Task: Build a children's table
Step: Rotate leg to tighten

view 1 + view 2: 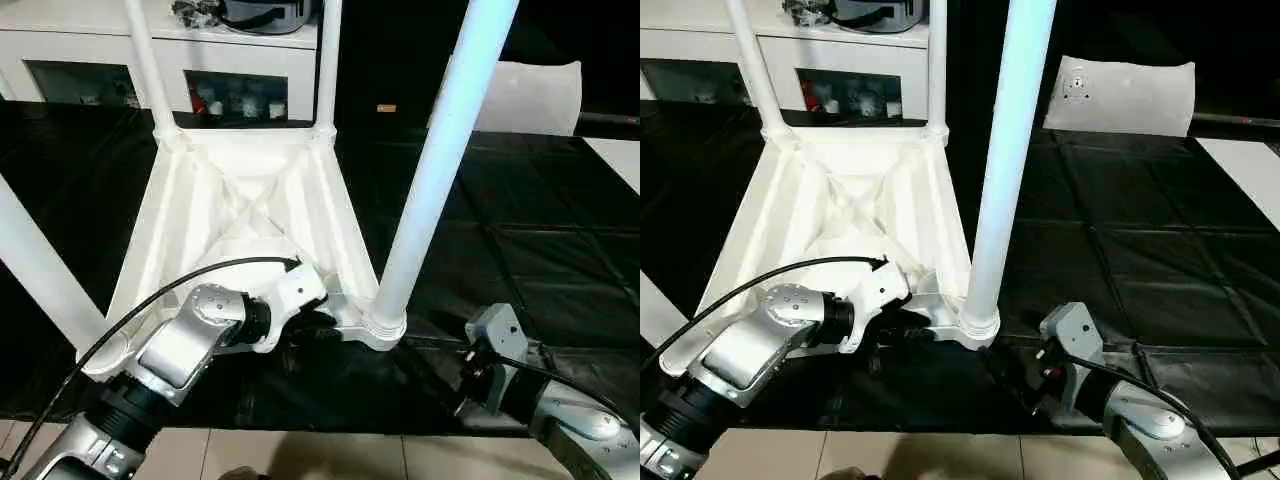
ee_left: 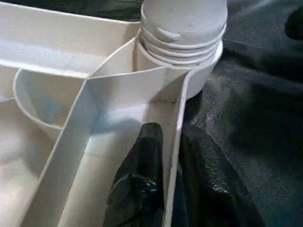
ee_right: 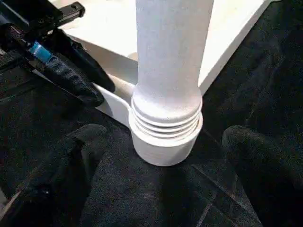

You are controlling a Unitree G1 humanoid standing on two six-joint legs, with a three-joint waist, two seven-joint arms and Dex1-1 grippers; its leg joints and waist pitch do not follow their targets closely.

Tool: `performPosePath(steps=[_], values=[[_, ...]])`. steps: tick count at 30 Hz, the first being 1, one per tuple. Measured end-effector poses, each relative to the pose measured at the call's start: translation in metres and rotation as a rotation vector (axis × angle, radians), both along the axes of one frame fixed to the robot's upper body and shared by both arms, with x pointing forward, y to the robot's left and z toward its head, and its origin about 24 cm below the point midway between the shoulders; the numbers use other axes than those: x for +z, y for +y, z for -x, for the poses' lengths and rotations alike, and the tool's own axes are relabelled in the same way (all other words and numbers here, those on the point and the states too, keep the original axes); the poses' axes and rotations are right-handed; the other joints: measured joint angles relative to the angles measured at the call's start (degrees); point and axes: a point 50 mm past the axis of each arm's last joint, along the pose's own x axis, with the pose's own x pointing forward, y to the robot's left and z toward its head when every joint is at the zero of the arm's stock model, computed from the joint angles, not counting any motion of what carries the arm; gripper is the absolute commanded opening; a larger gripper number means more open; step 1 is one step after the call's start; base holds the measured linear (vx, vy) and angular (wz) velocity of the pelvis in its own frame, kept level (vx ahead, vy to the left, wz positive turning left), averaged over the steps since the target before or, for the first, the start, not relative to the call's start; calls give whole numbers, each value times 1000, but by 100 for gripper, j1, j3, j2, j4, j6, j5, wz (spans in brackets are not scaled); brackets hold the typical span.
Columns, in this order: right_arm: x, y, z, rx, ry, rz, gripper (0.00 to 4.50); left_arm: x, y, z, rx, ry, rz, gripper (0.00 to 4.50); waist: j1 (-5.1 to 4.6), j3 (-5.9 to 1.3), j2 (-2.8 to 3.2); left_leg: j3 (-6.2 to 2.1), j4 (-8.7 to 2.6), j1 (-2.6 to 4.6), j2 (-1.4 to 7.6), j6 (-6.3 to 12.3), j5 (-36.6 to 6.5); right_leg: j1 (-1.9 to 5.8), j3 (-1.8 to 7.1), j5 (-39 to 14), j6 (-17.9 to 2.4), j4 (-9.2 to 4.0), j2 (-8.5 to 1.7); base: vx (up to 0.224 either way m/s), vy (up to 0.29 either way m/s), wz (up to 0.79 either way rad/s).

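Note:
The children's table (image 1: 200, 190) lies upside down on a black mat, ribbed underside up. All its white legs stand upright in the corner sockets, the nearest one (image 1: 440, 160) at the near right corner. My left gripper (image 1: 315, 325) sits on the near rim (image 2: 177, 104) just beside that corner. It is shut on the rim, with one black finger (image 2: 147, 151) inside the wall and the other outside. My right gripper (image 3: 165, 189) is open low on the mat, its fingers spread on either side of the leg's threaded base (image 3: 165, 123) without touching it.
The black mat (image 1: 520, 250) spreads to the right of the table. A white cabinet (image 1: 100, 50) stands behind and a white cushion (image 1: 530, 95) lies at the back right. Tiled floor (image 1: 330, 455) shows at the near edge. A black cable (image 1: 200, 275) arcs over my left wrist.

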Motion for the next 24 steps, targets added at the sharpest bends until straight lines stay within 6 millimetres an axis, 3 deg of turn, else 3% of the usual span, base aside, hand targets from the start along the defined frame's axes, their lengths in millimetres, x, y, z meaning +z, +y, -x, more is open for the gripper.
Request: performPosePath(steps=[7, 17, 20, 24], values=[[1, 0, -1, -2, -8, 2, 450, 3, 1, -1, -51, -13, -28, 6, -3, 5, 18, 7, -8, -31, 0, 10, 7, -33, 3, 1, 1, 0, 0, 0, 0, 0], [8, 2, -8, -14, -55, -27, 450, 4, 6, -2, -92, -42, -12, 1, -51, 5, 31, 11, -9, -76, 1, 19, 15, -52, 2, 8, 5, 2, -1, 0, 0, 0], [12, 0, -14, -3, -70, -36, 450, 3, 20, -4, -126, -32, 0, 1, -71, 3, 58, 11, -11, -72, 2, 19, 15, -53, 1, 9, 6, 7, -1, 0, 0, 0], [15, 3, -19, 55, -70, -90, 450, 4, 35, -2, -188, -11, 6, 1, -21, 11, 85, 13, -15, -76, 5, 19, 20, -54, -6, 8, 6, 5, -1, 0, 0, 0]])
